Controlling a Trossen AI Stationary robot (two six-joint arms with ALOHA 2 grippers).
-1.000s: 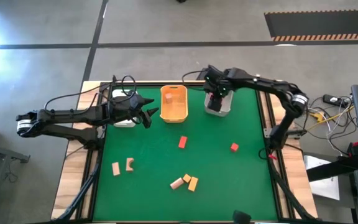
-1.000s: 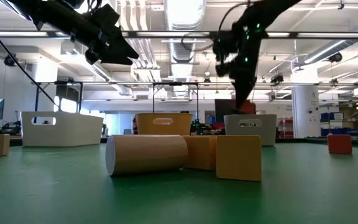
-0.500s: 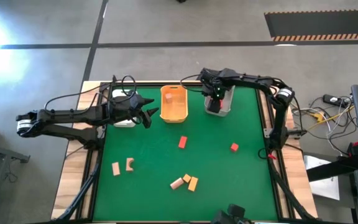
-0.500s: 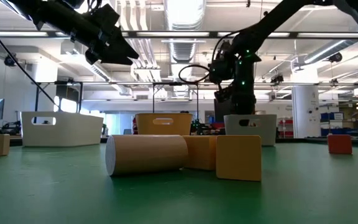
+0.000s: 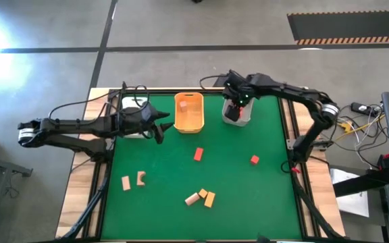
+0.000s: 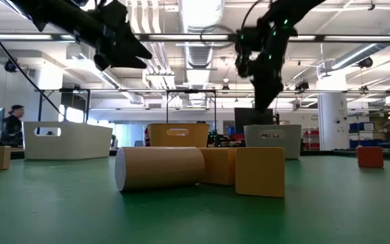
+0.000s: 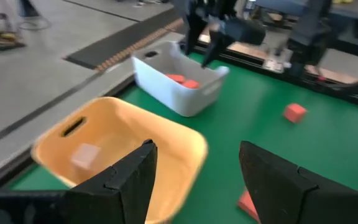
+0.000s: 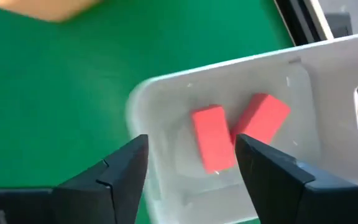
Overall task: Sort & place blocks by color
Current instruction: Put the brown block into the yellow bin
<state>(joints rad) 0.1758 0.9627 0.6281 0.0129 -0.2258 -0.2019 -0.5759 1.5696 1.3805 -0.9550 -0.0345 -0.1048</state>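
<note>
Blocks: two red lay in grey bin, far right of worktop. Right end effector hovered above, fingers apart, empty. Left end effector waited by orange bin, fingers apart. Risk: right arm's exit clipping bin rim, shifting it.

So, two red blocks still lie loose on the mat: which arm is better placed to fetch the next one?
Probably the right. Its pincer hangs open and empty over the grey bin, and the red blocks lie on the mat just in front of it. The left pincer, also open, waits beside the orange bin.
</note>
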